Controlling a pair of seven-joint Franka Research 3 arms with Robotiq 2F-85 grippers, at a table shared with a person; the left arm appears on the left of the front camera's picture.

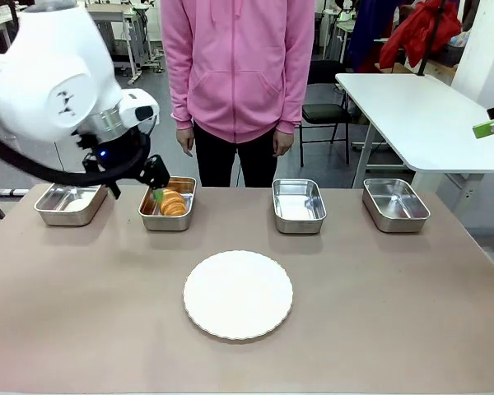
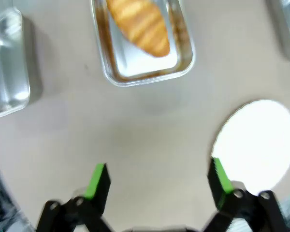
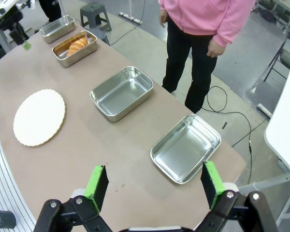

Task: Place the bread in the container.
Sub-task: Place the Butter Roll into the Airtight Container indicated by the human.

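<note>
Brown tabletop (image 1: 379,280) had four steel trays along the far edge and a round white plate (image 1: 238,295) near the middle, bare. Person in a pink hoodie (image 1: 237,62) stood at the far side, hands down, not involved.

Croissant (image 1: 174,202) sat inside the second tray from the robot's left (image 1: 168,203), lying on the tray floor toward one end; the left wrist view showed it (image 2: 139,25) clear of any finger. So placement looked done, as far as I could judge.

Left gripper (image 2: 157,183) hung just beside that tray on the near side, fingers spread wide, green pads (image 2: 97,180) with nothing between them but bare table. No contact with the bread.

Right gripper (image 3: 153,186) was well off to the robot's right, up above the table end, fingers also apart and holding nothing. Its camera took in the two vacant trays (image 3: 122,93) and the croissant's tray far off (image 3: 74,47).

What's left: probably just pulling the left arm clear.
</note>
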